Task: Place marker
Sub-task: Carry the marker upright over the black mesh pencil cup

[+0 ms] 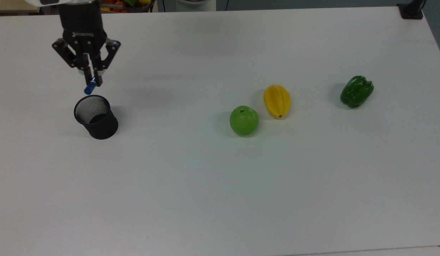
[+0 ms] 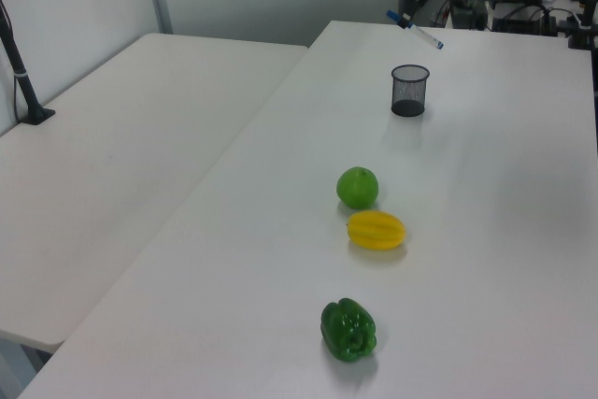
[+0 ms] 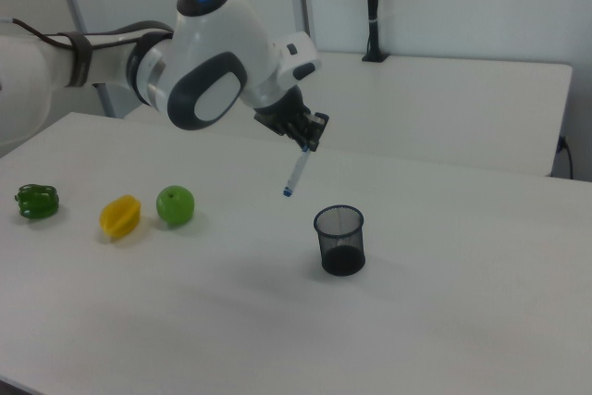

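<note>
My gripper (image 1: 92, 80) is shut on the marker (image 1: 89, 88), a slim white pen with a blue cap, and holds it in the air. In the top view the blue cap shows just above the rim of a black mesh cup (image 1: 96, 117). In the right view the marker (image 3: 296, 173) hangs tilted from the gripper (image 3: 308, 142), its small blue tip lowest, left of the cup (image 3: 339, 240) and higher than its rim. The left view has the marker (image 2: 417, 31) slanting in the air beyond the cup (image 2: 409, 91).
A green apple (image 1: 244, 120), a yellow starfruit (image 1: 277, 100) and a green pepper (image 1: 357, 91) lie in a row on the white table toward the top view's right. A basket of fruit (image 1: 125, 5) sits past the far edge. A second table (image 2: 112, 137) adjoins.
</note>
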`<action>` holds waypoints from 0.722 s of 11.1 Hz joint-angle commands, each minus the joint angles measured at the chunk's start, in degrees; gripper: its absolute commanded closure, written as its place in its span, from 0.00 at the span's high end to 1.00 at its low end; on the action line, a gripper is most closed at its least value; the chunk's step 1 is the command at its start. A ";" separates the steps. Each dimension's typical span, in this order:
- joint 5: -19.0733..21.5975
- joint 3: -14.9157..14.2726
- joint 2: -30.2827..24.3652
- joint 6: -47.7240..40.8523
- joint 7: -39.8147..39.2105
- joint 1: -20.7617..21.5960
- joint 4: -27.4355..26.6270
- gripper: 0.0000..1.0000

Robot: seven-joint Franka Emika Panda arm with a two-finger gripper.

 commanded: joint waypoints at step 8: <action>9.18 0.18 9.01 26.86 -3.62 -2.75 -4.90 0.00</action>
